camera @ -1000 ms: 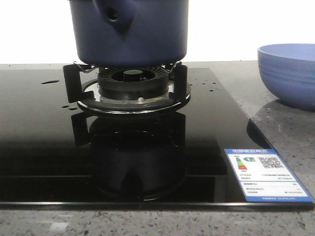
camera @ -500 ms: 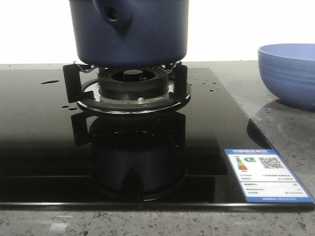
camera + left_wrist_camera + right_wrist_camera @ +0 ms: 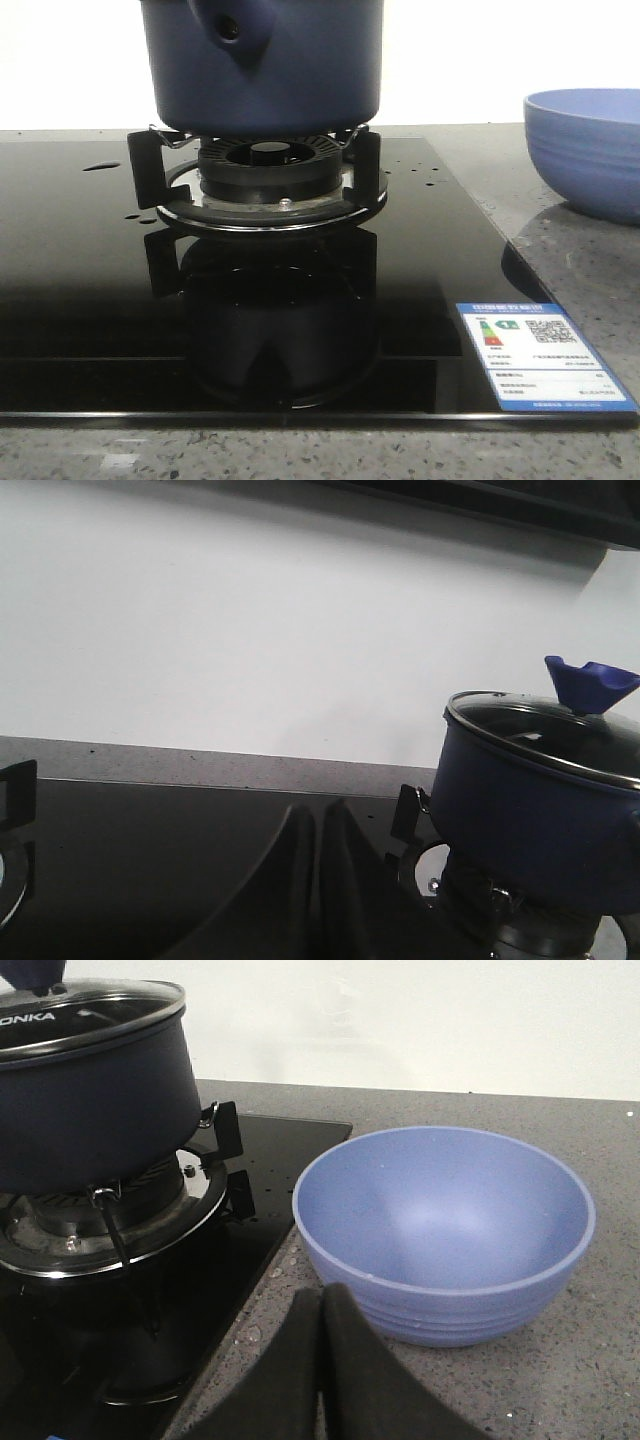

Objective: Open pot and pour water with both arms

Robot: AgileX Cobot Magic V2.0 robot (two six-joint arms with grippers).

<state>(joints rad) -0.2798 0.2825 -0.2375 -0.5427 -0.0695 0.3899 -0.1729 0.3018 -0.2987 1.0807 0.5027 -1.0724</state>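
Nothing has shifted in the last second: your dark navy matte pot [image 3: 262, 65] sits lidded on the burner at twelve o'clock, both grippers [image 3: 318, 880] [image 3: 320, 1360] closed, empty; opening hasn't begun.

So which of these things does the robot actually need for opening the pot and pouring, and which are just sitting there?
Needed for the job:
pot
lid, glass, on the pot
lid knob
bowl, likely where the water goes
left gripper, right gripper, both shut

Just there:
burner
stove top
energy sticker
counter
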